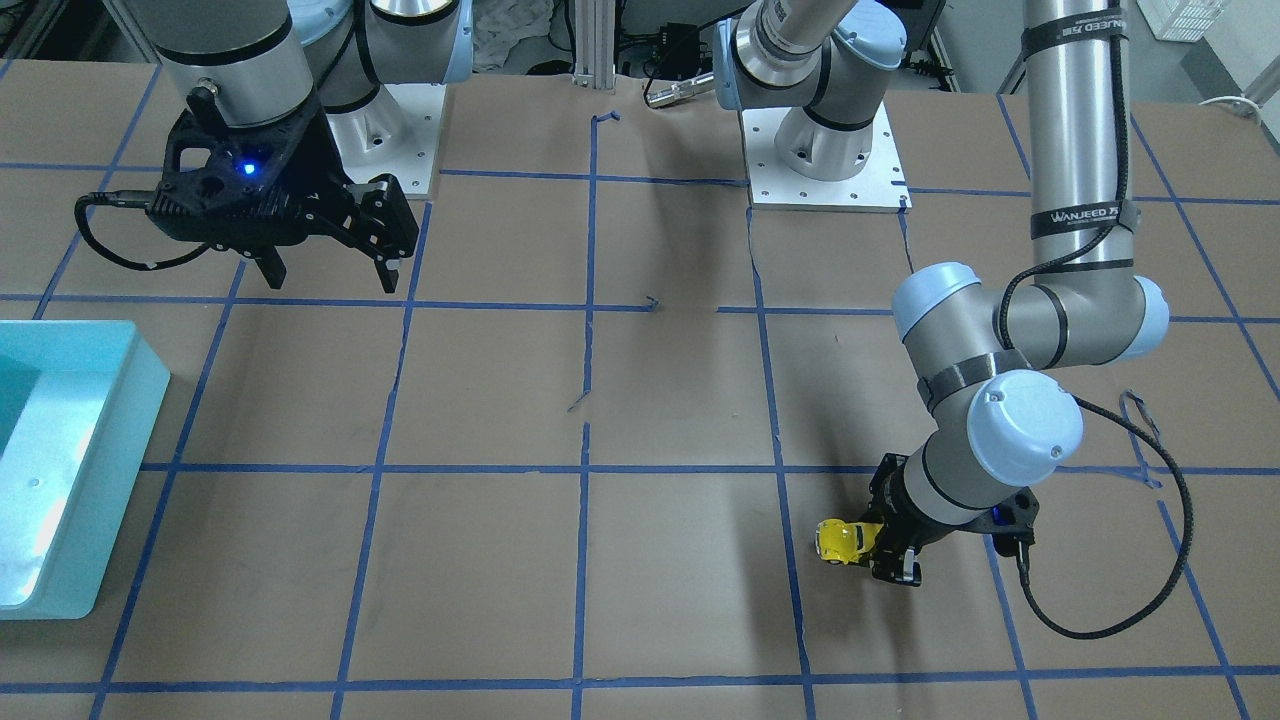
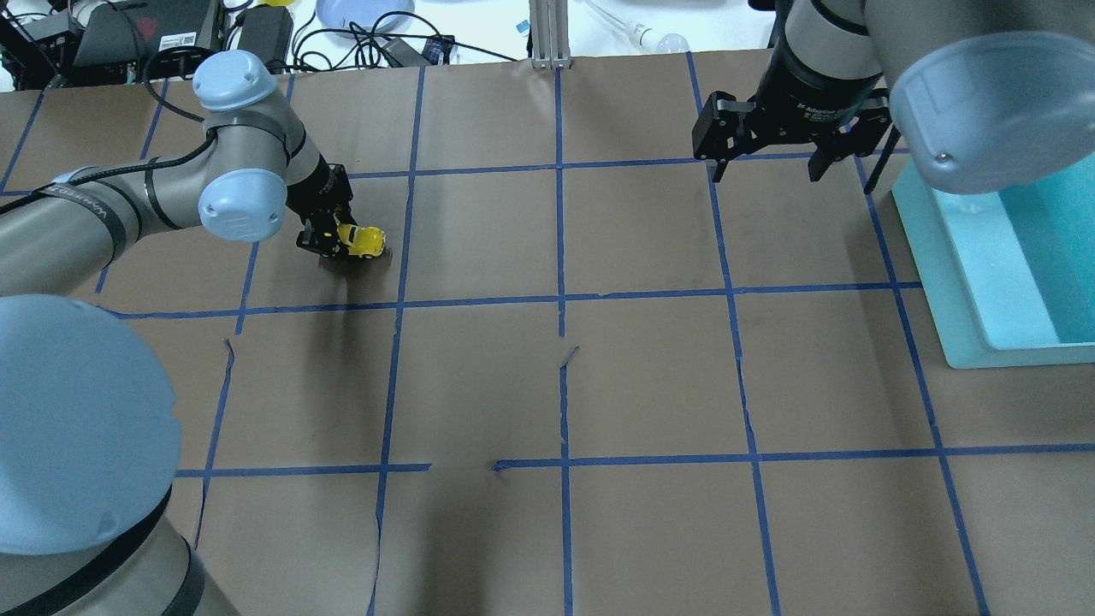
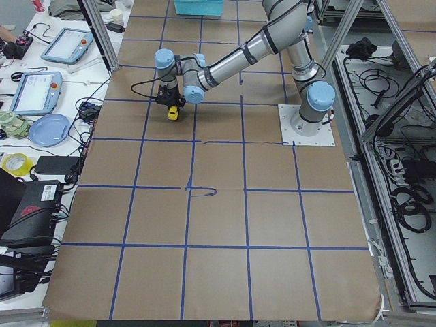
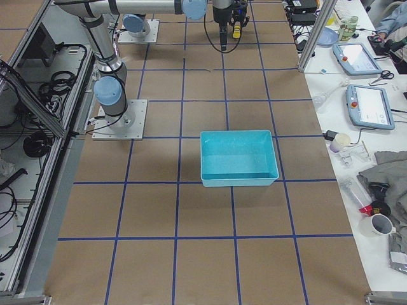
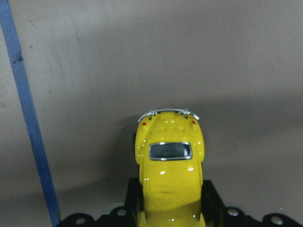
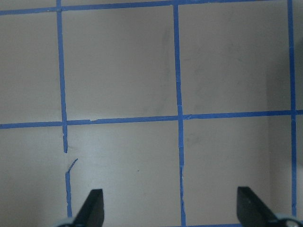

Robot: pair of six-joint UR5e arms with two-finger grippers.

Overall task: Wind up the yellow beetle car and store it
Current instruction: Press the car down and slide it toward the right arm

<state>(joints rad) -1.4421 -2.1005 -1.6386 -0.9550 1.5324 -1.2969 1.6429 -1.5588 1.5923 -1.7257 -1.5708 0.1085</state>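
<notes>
Closest to the lens in the left wrist view: the yellow beetle car [image 5: 169,170], glossy, dark window up, chrome bumper and small red lights at the end pointing away. Gripped at its near end by the left gripper [image 2: 335,239], black fingers [image 5: 214,201] closed against both flanks. Cannot tell whether the wheels touch the surface; a dark shadow just beside the car in the overhead view.

Beneath the car, brown paper [image 2: 650,376] covering the whole table, smooth and untorn. Across it a grid of blue tape [image 2: 560,257], one strip running just beside the car.

Well apart from the car, at the table's other side, the right gripper [image 1: 332,275]: hanging above the paper, fingers spread wide, nothing between them, a blue light glowing on its body. Farther still from the car, beyond that gripper, a teal bin [image 2: 941,282], open-topped.

Two pale metal base plates [image 1: 825,160] bolted along the robot's edge of the table. Past the table edge nearest the car, a white bench [image 3: 68,146] with tablets [image 3: 34,92], a blue plate [image 3: 49,129] and tangled cables.
</notes>
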